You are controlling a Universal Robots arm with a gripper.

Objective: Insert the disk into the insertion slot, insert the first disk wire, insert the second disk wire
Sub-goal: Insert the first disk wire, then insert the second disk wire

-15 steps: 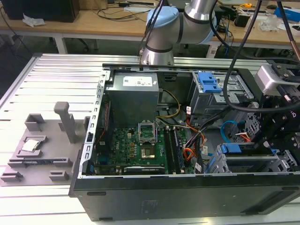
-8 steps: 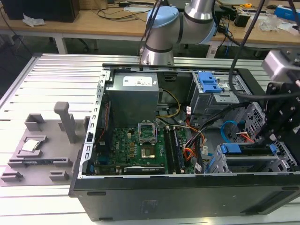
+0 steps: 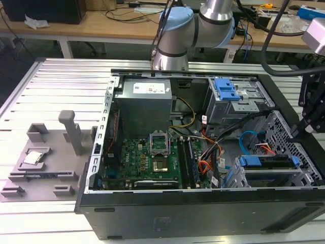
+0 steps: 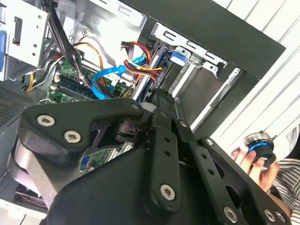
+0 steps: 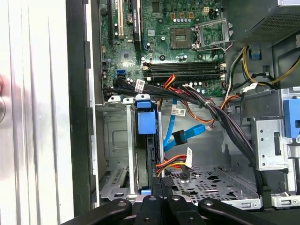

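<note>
Sitting in the insertion slot (image 5: 131, 154), the disk (image 5: 145, 125) stands edge-on.

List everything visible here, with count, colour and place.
computer case: one, black, open on the slotted table
motherboard: one, green, inside the case
disk: one, blue-framed, in the insertion slot
second disk wire: one, light blue, beside the disk
wire bundle: one, red-orange-black, beside the disk
fixture: one, grey, on the table, exterior view's left
hand: one, outside the case, at a round knob
robot arm: one, silver and light blue, beyond the case
end effector: one, black, near the disk
</note>
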